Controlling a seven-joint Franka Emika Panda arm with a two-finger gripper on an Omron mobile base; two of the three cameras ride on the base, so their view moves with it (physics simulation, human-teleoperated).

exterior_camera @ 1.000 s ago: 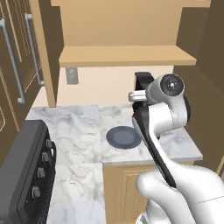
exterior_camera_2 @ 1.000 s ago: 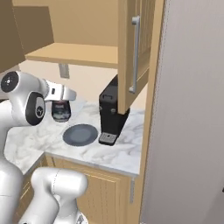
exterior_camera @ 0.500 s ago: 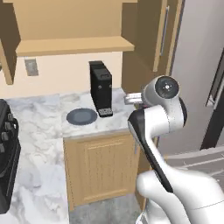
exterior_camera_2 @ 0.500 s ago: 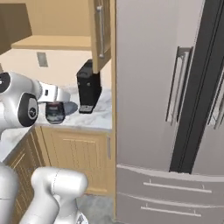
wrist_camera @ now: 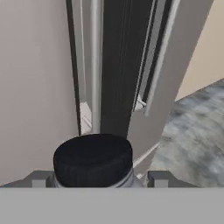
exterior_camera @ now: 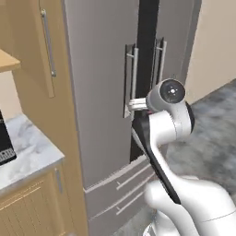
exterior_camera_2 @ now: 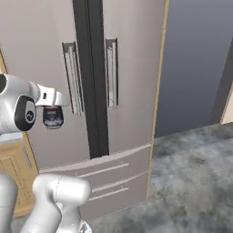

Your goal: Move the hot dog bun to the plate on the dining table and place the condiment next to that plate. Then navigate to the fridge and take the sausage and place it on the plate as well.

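Two dark finger tips (wrist_camera: 39,178) sit either side of a small bottle with a black cap, the condiment (wrist_camera: 92,159), which the gripper (exterior_camera_2: 53,119) grips just below the cap. In the right base view the bottle hangs under the hand, dark with a paler label, in front of the fridge (exterior_camera_2: 132,77) and level with the lower part of its left door handle (exterior_camera_2: 73,77). In the left base view the hand is held out toward the two long handles (exterior_camera: 133,76) where the doors meet, and the bottle itself is hidden behind the wrist.

As a judgement: the bottle looks rigid and light, probably smooth-sided, so it could slip or swing if the base turns sharply. A hold on the neck under the cap shoulder is sensible, since the cap's wider edge acts as a stop. It should stay upright and be set down on its base, not dropped.

Beyond the hand, both fridge doors are shut, with drawers (exterior_camera: 124,184) below. A marble counter (exterior_camera: 25,154) over a wood cabinet (exterior_camera: 32,207) lies to the left, and grey floor (exterior_camera_2: 191,177) to the right. The dining table lies outside these views.
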